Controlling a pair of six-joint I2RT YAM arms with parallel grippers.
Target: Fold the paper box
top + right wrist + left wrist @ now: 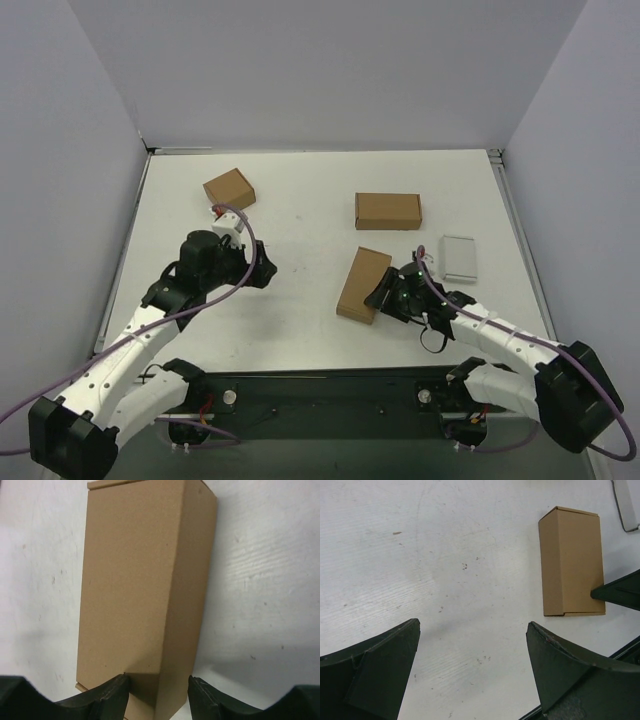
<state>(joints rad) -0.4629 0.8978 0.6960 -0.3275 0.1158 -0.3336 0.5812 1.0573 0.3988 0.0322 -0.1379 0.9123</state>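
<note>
Paper box [362, 283] folded shut, plain brown, oblong, lying flat.

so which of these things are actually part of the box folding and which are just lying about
job: paper box, right gripper against it
lying about: squarish brown carton, second oblong brown box, pale grey case

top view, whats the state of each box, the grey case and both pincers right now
paper box: closed up, right pincer at its near end
second oblong box: closed, untouched
squarish carton: closed, untouched
grey case: lying flat, untouched
left pincer: wide open, empty
right pincer: part open at the paper box's end, grip unclear
</note>
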